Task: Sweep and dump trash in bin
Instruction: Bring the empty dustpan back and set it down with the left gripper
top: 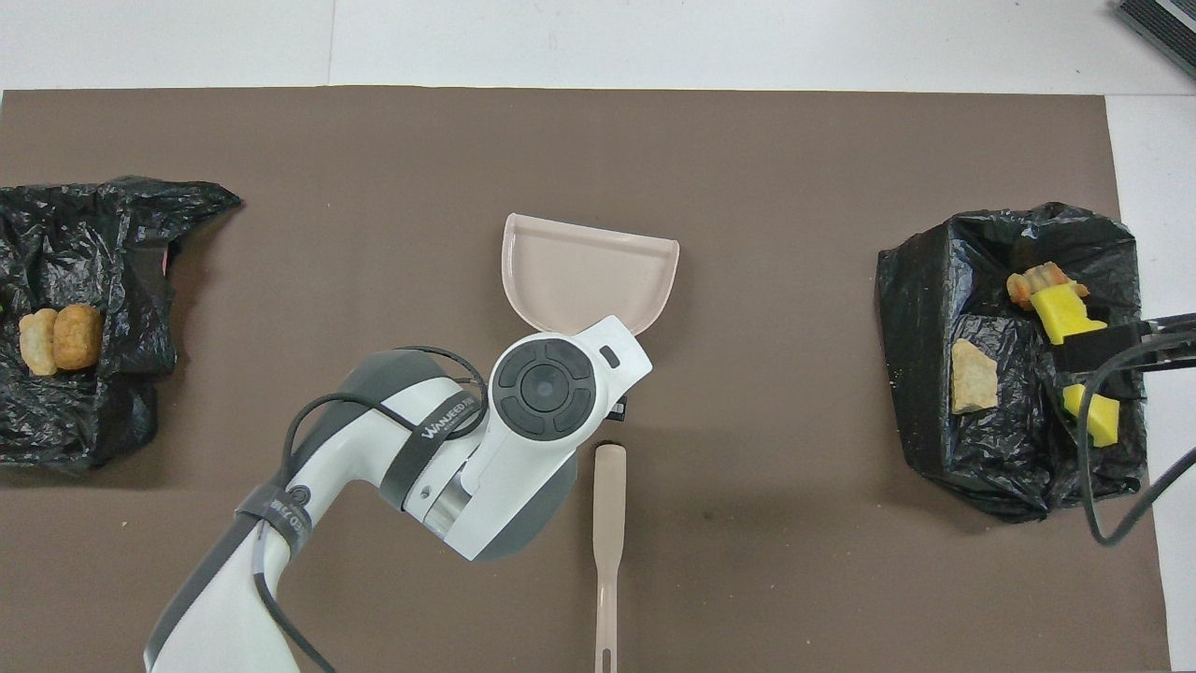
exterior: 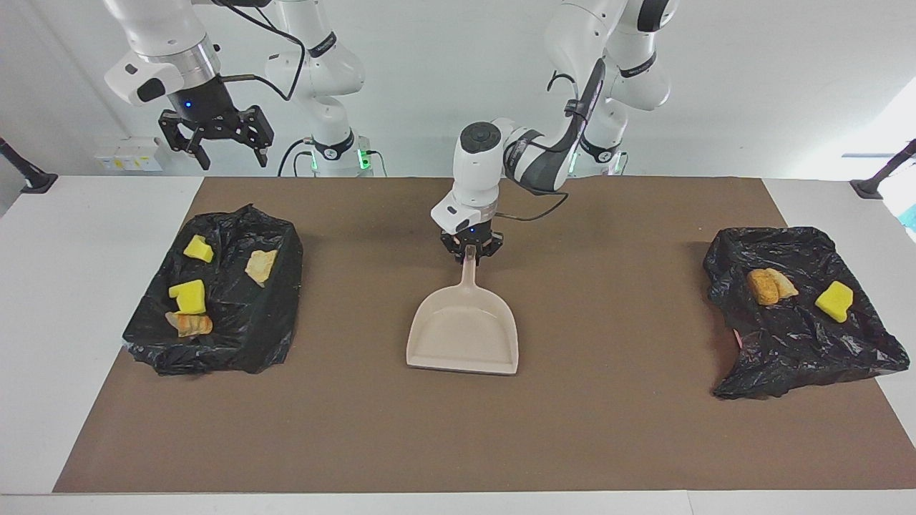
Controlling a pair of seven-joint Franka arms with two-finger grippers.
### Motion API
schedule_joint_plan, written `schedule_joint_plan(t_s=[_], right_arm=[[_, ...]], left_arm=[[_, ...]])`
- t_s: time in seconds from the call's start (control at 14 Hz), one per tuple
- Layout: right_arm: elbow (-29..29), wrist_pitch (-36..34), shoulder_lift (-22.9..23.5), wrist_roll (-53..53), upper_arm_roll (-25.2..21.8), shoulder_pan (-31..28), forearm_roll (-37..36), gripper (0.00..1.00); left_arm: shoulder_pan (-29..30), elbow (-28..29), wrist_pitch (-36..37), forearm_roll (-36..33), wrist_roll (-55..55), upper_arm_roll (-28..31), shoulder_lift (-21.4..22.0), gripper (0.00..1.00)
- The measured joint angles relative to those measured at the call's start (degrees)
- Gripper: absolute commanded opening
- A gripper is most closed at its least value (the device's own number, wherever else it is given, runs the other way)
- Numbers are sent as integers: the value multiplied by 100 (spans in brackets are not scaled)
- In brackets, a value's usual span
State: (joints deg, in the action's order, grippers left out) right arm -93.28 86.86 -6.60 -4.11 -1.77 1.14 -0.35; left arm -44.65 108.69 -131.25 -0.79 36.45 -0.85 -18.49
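Trash (exterior: 187,295) lies in both black bags (exterior: 215,293); none left on the mat.
Left gripper (exterior: 470,249) clamps the dustpan (exterior: 464,332) mid-mat, seemingly parking it; right gripper (exterior: 215,132), spread, waits. Next: release.

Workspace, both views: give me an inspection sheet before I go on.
Surface: brown mat on a white table; no loose trash seen on it.
Job's things: dustpan at mid-mat, pan empty; brush nearer the robots, its head under the left arm; trash lies on two black bags, four pieces on the one at the right arm's end, a bread lump and a yellow sponge chunk on the other.
Clutter: nothing seen.
Grippers: left tool shut on the dustpan's handle; right tool open, raised, waiting.
Cables: black leads hang along both arms.
Surroundings: white wall, black stands at both table ends.
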Motion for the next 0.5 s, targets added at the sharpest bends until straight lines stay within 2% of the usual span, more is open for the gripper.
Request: schedule_joint_plan(t_s=[0.28, 0.5], right_arm=[[0, 0, 0, 0, 0, 0, 0, 100], [0, 0, 0, 0, 0, 0, 0, 100]], left_arm=[[126, -171, 41, 0, -6, 173, 70, 100], [578, -215, 252, 0, -18, 213, 355, 100]])
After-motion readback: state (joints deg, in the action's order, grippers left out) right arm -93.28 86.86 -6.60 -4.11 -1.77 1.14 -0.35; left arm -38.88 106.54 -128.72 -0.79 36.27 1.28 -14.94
